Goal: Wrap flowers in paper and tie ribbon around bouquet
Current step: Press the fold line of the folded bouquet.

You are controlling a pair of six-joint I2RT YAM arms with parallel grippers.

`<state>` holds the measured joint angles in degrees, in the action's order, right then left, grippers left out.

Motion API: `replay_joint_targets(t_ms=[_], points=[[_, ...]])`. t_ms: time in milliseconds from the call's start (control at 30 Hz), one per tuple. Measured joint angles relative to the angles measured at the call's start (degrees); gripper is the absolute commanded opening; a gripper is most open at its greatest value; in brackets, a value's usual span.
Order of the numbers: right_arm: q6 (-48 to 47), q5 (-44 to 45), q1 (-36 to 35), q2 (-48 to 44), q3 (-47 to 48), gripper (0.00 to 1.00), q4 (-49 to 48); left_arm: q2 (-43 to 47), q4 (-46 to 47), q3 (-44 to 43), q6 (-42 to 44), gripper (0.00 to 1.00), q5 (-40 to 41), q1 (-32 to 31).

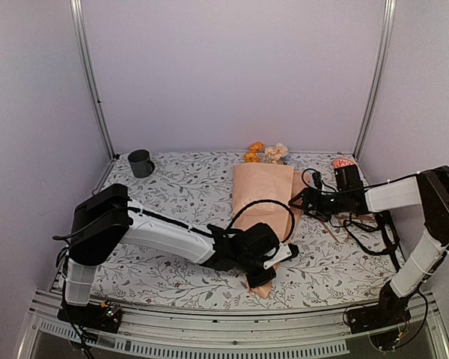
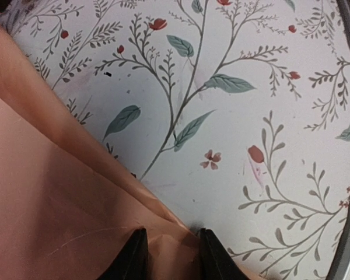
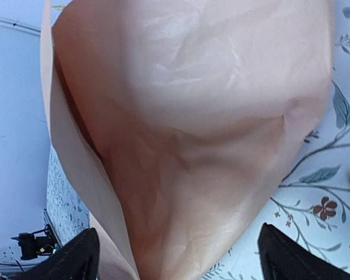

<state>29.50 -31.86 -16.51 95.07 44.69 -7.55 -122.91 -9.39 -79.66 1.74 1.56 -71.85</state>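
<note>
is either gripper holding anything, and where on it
The left gripper pinches the paper at its narrow near end; the right gripper is open, holding nothing.

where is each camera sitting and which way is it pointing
Top view: above and behind the arms, looking down and forward over the table cover; the left arm and right arm both reach in to the paper.
Left wrist: on the left arm, looking down past the left fingers, which close on a fold of the paper above the cover.
Right wrist: on the right arm, facing the paper close up; the right fingers stand wide apart in the bottom corners.
Shared: all three views show the paper and the floral cover.
</note>
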Motion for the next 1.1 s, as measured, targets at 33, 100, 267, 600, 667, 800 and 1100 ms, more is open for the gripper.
replay_joint_targets(t_ms=[33,100,267,600,667,800,1100], points=[[0.33,0.33,0.04,-0.85,-0.57,0.99,0.7,0.0,0.09,0.04,0.0,0.31,-0.13,0.02],[0.98,0.15,0.04,-1.73,-1.46,0.99,1.03,0.0,0.24,0.13,0.0,0.31,-0.37,0.07],[4.15,-0.48,-0.24,-1.18,-4.15,0.99,0.85,0.0,0.48,0.22,0.09,0.31,-0.98,0.15],[8.59,-7.1,-3.5,6.38,-3.5,1.0,-9.68,0.0,0.5,0.24,0.48,0.31,-1.53,0.42],[9.53,-8.33,-4.09,7.15,-3.45,0.99,-11.47,0.0,0.48,0.26,0.63,0.31,-1.92,0.52],[10.82,-10.01,-4.66,7.37,-4.46,0.98,-13.7,0.0,0.59,0.39,0.68,0.31,-2.71,0.76],[14.23,-15.17,-4.87,2.29,-16.85,0.96,-26.34,0.0,1.42,0.76,0.7,0.31,-4.44,1.36]])
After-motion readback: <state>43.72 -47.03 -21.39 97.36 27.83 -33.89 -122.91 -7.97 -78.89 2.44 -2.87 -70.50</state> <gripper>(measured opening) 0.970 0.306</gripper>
